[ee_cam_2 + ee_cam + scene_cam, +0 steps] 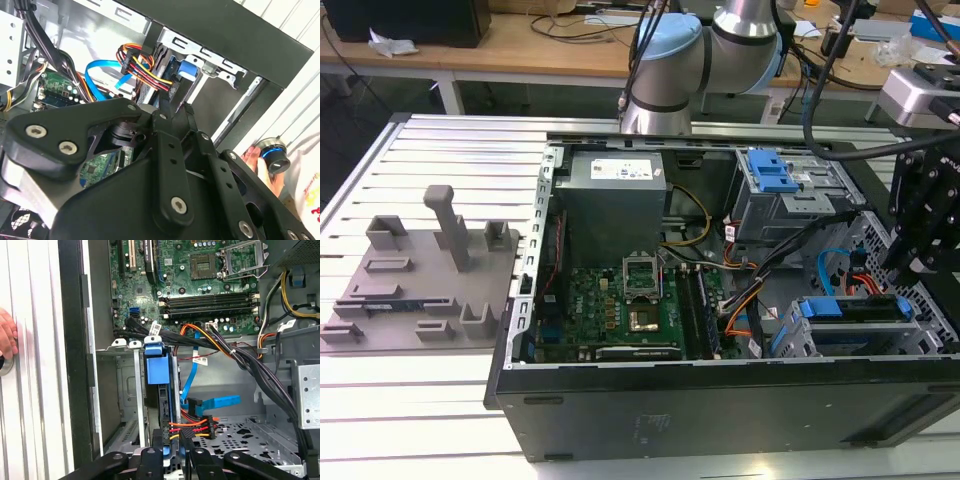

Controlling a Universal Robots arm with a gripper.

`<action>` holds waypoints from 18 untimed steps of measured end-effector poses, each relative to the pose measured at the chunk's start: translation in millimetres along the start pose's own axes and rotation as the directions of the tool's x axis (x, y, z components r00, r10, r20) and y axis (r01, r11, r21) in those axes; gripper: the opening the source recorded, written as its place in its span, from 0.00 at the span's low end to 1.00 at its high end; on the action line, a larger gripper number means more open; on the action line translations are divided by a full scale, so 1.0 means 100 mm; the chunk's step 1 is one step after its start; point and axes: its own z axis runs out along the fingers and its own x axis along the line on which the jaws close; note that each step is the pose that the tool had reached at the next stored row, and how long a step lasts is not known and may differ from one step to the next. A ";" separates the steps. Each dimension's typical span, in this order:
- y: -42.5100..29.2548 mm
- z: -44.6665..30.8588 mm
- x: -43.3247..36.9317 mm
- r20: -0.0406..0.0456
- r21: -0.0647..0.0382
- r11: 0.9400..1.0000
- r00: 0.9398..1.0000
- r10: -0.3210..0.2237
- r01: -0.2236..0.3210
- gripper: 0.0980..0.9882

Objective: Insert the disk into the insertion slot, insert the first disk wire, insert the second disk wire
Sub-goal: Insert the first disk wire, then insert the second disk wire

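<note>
Black end effector (167, 103), gripping first disk wire (144, 70)

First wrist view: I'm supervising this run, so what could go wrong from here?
The gripper sits right by the orange-red-black wire bundle, so it might snag it. The light-blue cable loops loose beside them and could get pinched. A person's hand rests on the slatted table, away from the gripper.

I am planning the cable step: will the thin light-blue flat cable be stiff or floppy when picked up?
Probably floppy: the light-blue cable is thin, flat and bends in a loose loop. Being so thin, likely light. It may snag, since it runs close to the orange-red-black wire bundle.
</note>
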 end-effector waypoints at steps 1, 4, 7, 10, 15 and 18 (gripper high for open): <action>0.000 0.000 -0.004 0.000 0.000 1.000 1.000 0.000 0.000 0.20; 0.000 0.000 -0.005 0.000 0.000 1.000 1.000 0.000 0.000 0.20; 0.001 -0.001 -0.006 0.000 0.000 1.000 1.000 0.000 0.000 0.20; 0.001 -0.001 -0.007 0.000 0.000 1.000 1.000 0.000 0.000 0.20; 0.001 -0.001 -0.009 0.000 0.000 1.000 1.000 0.000 0.000 0.20; 0.008 -0.009 -0.112 -0.012 0.001 1.000 1.000 0.000 0.000 0.20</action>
